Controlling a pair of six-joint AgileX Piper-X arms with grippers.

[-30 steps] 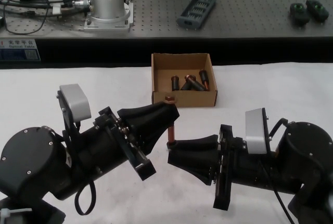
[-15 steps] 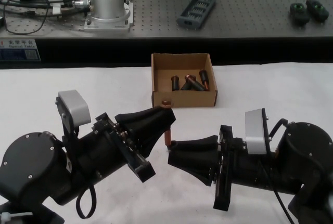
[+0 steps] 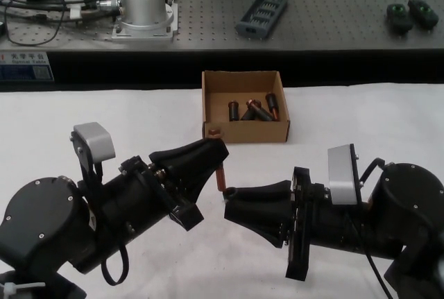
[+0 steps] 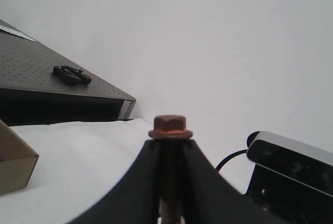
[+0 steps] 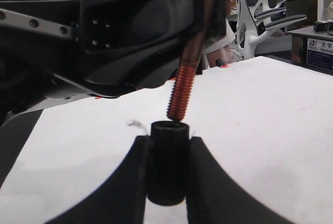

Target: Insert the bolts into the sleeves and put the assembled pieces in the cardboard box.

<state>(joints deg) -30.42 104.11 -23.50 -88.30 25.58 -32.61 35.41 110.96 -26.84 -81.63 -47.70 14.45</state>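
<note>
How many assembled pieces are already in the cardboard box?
4 assembled pieces in the cardboard box: one left, two crossed in the middle, one right. They overlap, so another may be hidden.

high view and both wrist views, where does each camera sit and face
High view: behind both arms, looking forward and down over the bench; left gripper, right gripper, cardboard box.
Left wrist view: on the left wrist, looking along its gripper at the bolt it holds.
Right wrist view: on the right wrist, looking along its gripper at the sleeve it holds.
Shared: right wrist and high views both show the bolt in the left gripper.
</note>
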